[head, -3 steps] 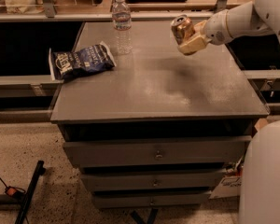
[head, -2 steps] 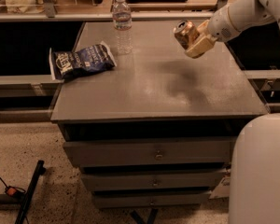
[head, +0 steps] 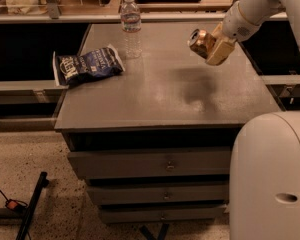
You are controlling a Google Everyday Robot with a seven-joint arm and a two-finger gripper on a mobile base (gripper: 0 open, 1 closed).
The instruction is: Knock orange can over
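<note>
The orange can [head: 200, 41] is a small golden-orange metal can with a silver rim. It is tilted on its side in the air above the right part of the grey table [head: 160, 99], with its shadow on the tabletop below. My gripper [head: 212, 46] is shut on the can, its tan fingers [head: 221, 50] around the can's body. The white arm comes in from the upper right.
A clear plastic water bottle [head: 131, 26] stands upright at the back middle of the table. A dark blue chip bag [head: 86, 65] lies at the left. Drawers sit under the tabletop. My white base [head: 270, 179] fills the lower right. A shelf runs behind.
The gripper with the can has moved slightly right, staying above the right side of the table. The bottle and bag have not moved.
</note>
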